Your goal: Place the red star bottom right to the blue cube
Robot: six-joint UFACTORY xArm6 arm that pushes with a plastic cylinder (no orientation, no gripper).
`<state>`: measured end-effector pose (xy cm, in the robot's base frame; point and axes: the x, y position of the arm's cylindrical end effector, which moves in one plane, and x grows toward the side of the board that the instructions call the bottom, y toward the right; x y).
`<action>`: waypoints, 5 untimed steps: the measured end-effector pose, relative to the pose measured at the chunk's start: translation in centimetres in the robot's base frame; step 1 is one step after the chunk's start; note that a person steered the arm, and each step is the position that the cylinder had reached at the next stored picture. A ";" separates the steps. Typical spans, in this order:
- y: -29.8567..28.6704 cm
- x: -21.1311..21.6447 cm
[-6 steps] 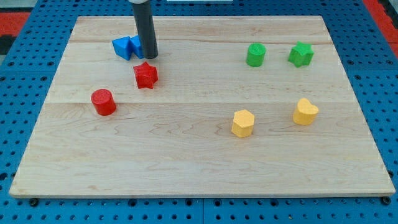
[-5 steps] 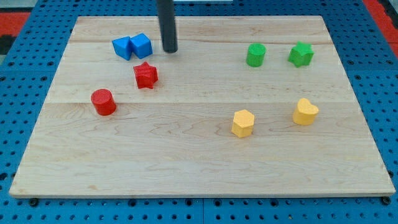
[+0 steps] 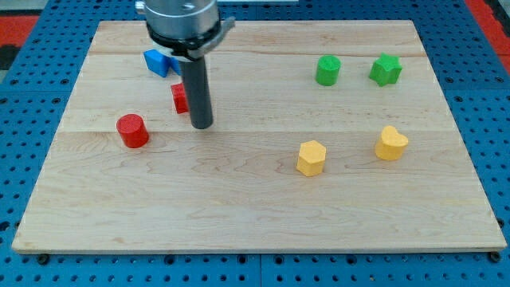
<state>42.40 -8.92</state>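
Observation:
The red star point(image 3: 180, 97) lies in the board's upper left, mostly hidden behind my dark rod. My tip point(image 3: 202, 125) rests on the board just right of and below the star, close to it. The blue cube is mostly hidden behind the arm's head; the blue block beside it point(image 3: 156, 61) shows, above and left of the star.
A red cylinder point(image 3: 132, 131) lies left of my tip. A green cylinder point(image 3: 327, 70) and a green star point(image 3: 386, 69) sit at the upper right. Two yellow blocks point(image 3: 311, 157) point(image 3: 391, 143) lie at the lower right. The wooden board point(image 3: 255, 215) lies on a blue pegboard.
My rod has moved from the right of the blue blocks down and left to the red star's lower right. The arm's head now covers most of the blue cube. The blocks look unmoved.

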 end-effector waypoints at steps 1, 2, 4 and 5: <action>-1.9 -1.8; -2.0 -5.2; 2.1 3.3; 2.2 10.8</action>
